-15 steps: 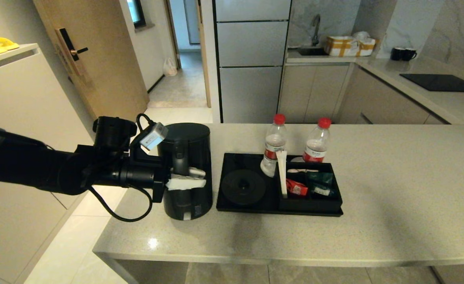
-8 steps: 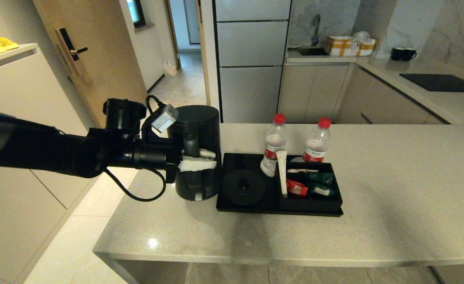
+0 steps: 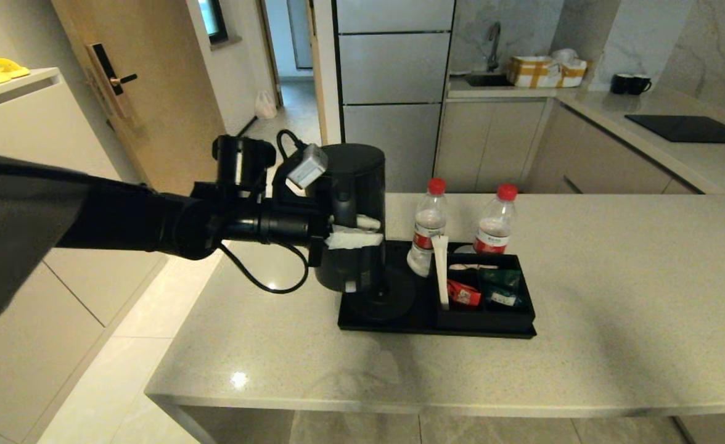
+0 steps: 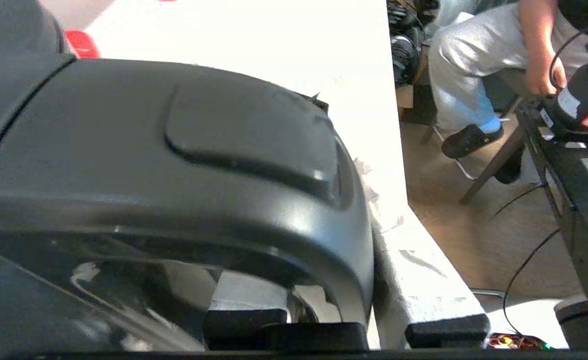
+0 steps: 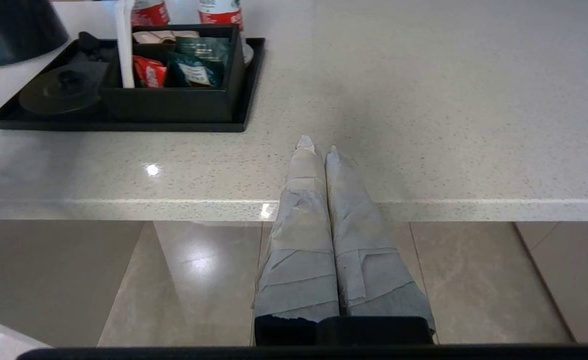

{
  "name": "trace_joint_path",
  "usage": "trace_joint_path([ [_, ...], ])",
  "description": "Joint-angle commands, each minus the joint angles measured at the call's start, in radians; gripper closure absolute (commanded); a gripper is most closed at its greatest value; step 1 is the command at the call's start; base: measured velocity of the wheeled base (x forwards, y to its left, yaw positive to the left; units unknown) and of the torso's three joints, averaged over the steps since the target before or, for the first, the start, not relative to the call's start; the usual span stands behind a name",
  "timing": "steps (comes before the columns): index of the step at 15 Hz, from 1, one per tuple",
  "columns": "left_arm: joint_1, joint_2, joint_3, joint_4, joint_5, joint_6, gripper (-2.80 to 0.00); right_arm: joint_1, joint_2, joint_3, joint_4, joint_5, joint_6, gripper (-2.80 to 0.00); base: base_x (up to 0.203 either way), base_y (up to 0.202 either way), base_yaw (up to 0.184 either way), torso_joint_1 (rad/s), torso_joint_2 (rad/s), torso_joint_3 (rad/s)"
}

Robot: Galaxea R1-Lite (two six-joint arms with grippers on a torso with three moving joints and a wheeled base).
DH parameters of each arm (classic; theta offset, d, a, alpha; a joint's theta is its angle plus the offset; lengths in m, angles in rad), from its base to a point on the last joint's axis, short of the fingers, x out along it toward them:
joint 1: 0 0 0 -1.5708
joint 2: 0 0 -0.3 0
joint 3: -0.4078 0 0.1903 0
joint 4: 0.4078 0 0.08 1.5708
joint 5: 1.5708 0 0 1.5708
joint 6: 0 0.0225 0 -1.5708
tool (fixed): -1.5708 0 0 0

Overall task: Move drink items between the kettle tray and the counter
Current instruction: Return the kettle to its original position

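Left claw [image 3: 353,229] pinches the kettle [image 3: 350,216] by its handle, padded fingers [image 3: 353,239] closed around it. A second ago the kettle stood on the counter [image 3: 615,290] near its left edge, clear of the tray. Half a second ago it was lifted and hanging just beside the tray's left rim. Now it is higher again and carried rightward: its lower body overlaps the left end of the kettle tray [image 3: 424,328], airborne above the base disc [image 3: 393,302], which shows only partly beneath it. Kettle reads upright, no obvious tilt. From the left wrist view only the handle's curved top [image 4: 199,150] fills the frame; the base is not visible there.

Judgement: this is the carry stage of returning the kettle to its tray. What is left is centring over the disc and lowering. Whether the bottom is lined up with the disc's centre stud cannot be told from here.

Further right, nothing has shifted. Two water bottles [image 3: 427,225] stand along the tray's far edge, the left one just beside the kettle's path, so a wide swing could clip it. The sachet box [image 3: 486,317] at the tray's right end holds its red and dark green sachets [image 3: 499,279], plus a white strip standing against the divider.

Right claw [image 5: 319,145] is parked low off the counter's near edge, padded fingers [image 5: 301,220] pressed together, holding nothing.
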Motion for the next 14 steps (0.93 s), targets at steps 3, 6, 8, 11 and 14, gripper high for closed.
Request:
trace_joint_path([
  [3, -0.038, 0.089, -0.043, -0.003, -0.001, 0.007, 0.0, 0.0, 0.0, 0.0, 0.0, 0.001, 0.0, 0.0, 0.0, 0.0, 0.0, 0.0, 0.0, 0.0],
  [6, -0.043, 0.153, -0.072, -0.004, 0.005, 0.022, 0.0, 0.0, 0.0, 0.0, 0.0, 0.001, 0.0, 0.0, 0.0, 0.0, 0.0, 0.0, 0.0, 0.0],
  [8, -0.054, 0.175, -0.1, -0.004, 0.005, 0.029, 0.0, 0.0, 0.0, 0.0, 0.0, -0.001, 0.0, 0.0, 0.0, 0.0, 0.0, 0.0, 0.0, 0.0],
  [11, -0.068, 0.195, -0.094, -0.004, 0.006, 0.032, 0.0, 0.0, 0.0, 0.0, 0.0, 0.001, 0.0, 0.0, 0.0, 0.0, 0.0, 0.0, 0.0, 0.0],
  [14, -0.084, 0.175, -0.011, -0.004, 0.005, 0.055, 0.0, 0.0, 0.0, 0.0, 0.0, 0.001, 0.0, 0.0, 0.0, 0.0, 0.0, 0.0, 0.0, 0.0],
])
